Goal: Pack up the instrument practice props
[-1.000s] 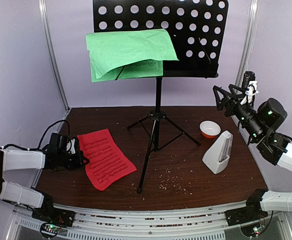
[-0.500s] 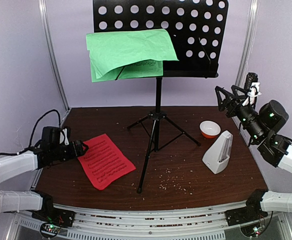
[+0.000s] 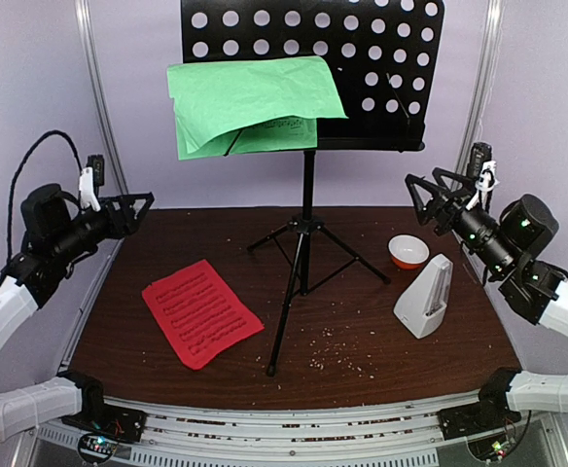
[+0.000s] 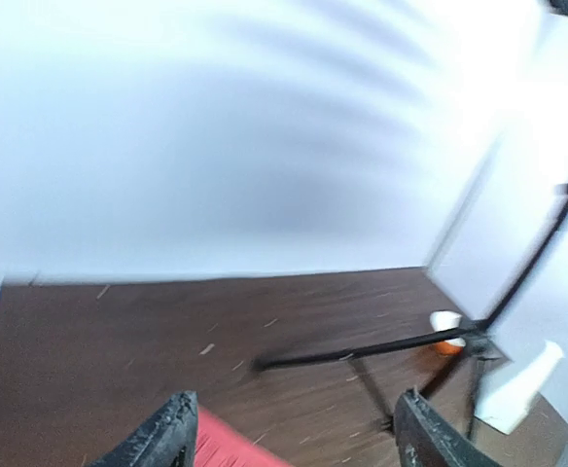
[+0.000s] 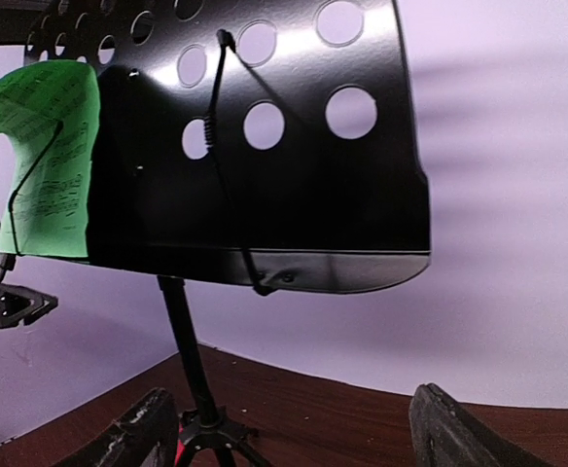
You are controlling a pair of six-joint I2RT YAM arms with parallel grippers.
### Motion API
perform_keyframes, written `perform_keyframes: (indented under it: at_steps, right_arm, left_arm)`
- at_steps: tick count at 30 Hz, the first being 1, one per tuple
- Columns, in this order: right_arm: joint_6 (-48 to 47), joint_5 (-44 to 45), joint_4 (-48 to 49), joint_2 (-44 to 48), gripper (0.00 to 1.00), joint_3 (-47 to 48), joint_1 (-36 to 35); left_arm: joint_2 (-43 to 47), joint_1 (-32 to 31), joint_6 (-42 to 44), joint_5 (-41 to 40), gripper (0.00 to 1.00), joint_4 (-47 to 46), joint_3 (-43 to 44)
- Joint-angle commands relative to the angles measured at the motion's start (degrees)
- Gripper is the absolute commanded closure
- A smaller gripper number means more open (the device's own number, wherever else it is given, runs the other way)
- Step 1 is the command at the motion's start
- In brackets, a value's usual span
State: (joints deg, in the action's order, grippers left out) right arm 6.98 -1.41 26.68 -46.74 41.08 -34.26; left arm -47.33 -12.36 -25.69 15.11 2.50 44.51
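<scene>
**While both grippers hang empty: hazards & view notes**

Locations:
- Stand (image 3: 362, 58): upright mid-table (image 3: 410, 360) on tripod legs, desk high at rear.
- Green sheet (image 3: 250, 102): draped over desk's left half.
- Red sheet (image 3: 201, 311): flat on table, front-left, near a tripod leg but apart from it.
- Metronome (image 3: 425, 297): upright at right, near bowl (image 3: 408, 251), not touching.

Grippers:
- L gripper (image 3: 140, 212): raised at left edge, jaws wide, nothing held.
- R gripper (image 3: 418, 195): raised at right, aimed at desk, jaws wide, nothing held.

Hazards (judged):
- Stand is likely top-heavy. If desk is pushed sideways by R gripper, a tip-over may be caused, w/ metronome and bowl in the fall path.
- Green sheet is held by a wire retainer but could be shaken off by a hard knock to the stand.
- Red sheet lies flush on the table, so a pinch may be missed or the paper crumpled.
- Metronome could be toppled if caught high up.

Views:
- Top: whole layout and crumbs (image 3: 333, 355) are given.
- R wrist: desk's lip, wire retainer (image 5: 228, 146) and print on green sheet (image 5: 51, 165) are shown close. Metronome, bowl and most of red sheet are not shown.
- L wrist (blurred): corner of red sheet (image 4: 228, 449) low betw. fingers, tripod leg, bowl and metronome (image 4: 522, 384) are shown. Desk and green sheet are not shown.
</scene>
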Motion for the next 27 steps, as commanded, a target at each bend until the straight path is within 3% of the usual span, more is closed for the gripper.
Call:
perform_keyframes:
  at_steps: [1, 6, 11, 19, 27]
  right_arm:
    - [4.6, -12.1, 0.8, -2.4, 0.17, 2.2, -0.8]
    - [1.9, -10.3, -4.8, -6.9, 0.22, 7.0, -8.7]
    - [-5.0, -3.2, -9.6, -11.4, 0.24, 13.4, -18.0]
    - [-1.4, -0.9, -5.8, -17.7, 0.28, 21.5, -19.3]
    - [4.0, -8.1, -8.6, -28.4, 0.35, 35.1, -19.9]
  left_arm:
    - [-2.2, 0.2, 6.2, 22.9, 0.28, -9.2, 7.3]
    - [-4.9, -1.8, 7.5, 29.0, 0.29, -9.7, 13.1]
    - [-9.6, -7.8, 14.4, 26.1, 0.35, -3.1, 20.2]
    - [-13.8, -11.3, 15.1, 27.3, 0.35, -3.8, 23.4]
    - [-15.6, -11.4, 11.5, 26.1, 0.42, -7.5, 25.1]
